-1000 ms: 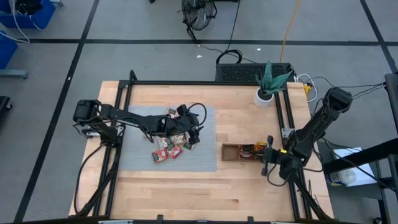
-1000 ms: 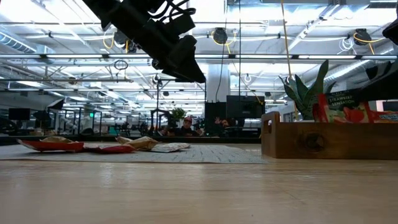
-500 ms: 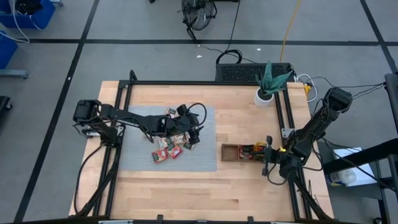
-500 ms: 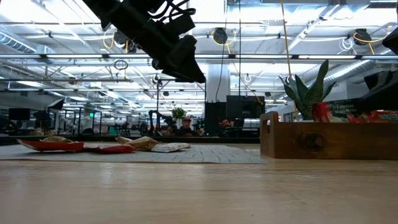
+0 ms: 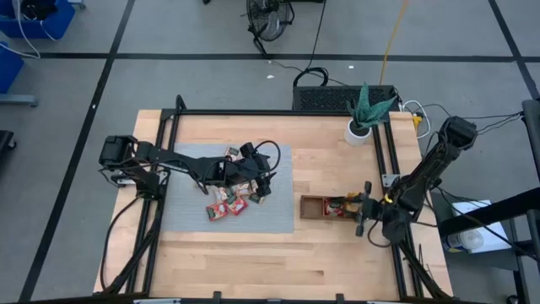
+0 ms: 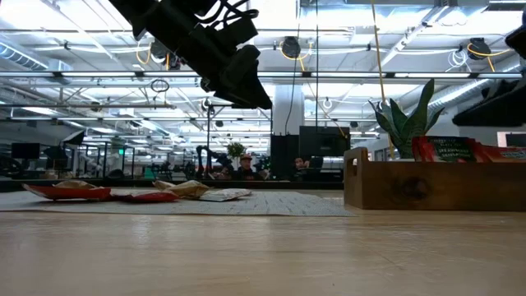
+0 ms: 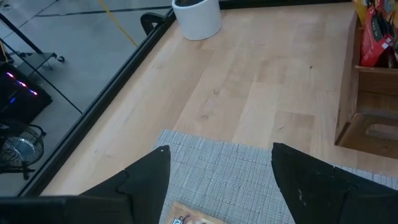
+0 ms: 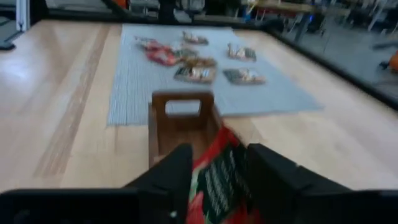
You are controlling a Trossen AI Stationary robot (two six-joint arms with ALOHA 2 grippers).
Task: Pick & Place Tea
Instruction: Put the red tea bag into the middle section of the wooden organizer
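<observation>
Several small tea sachets (image 5: 228, 201), some of them red, lie flat on the grey mat (image 5: 190, 211); the low view shows them (image 6: 123, 193) and so does the right wrist view (image 8: 199, 62). My left gripper (image 5: 261, 190) hangs open above them, touching nothing (image 7: 219, 149). My right gripper (image 5: 354, 206) is at the right end of the brown wooden tray (image 5: 308, 207), its fingers parted (image 8: 219, 149). Between them a red sachet (image 8: 221, 177) leans in the tray (image 6: 411, 185), its top edge (image 6: 448, 150) just above the tray wall. My right gripper comes nearly level from the table's right side, with one finger (image 8: 177, 171) on each side of the red sachet's printed face (image 8: 214, 186). I cannot tell whether either finger touches it. The sachet rests tilted in the tray.
A white pot with a green plant (image 5: 359, 131) stands at the far right, behind the tray. A black frame rail (image 5: 384, 160) runs along the table's right side. Bare wood lies between the mat and the tray (image 7: 261, 81) and along the near edge.
The red sachet stood upright, high above the tray wall, a second ago. It has sunk and tipped over, and now only its top edge shows above the wall. My left gripper has kept still over the mat.
</observation>
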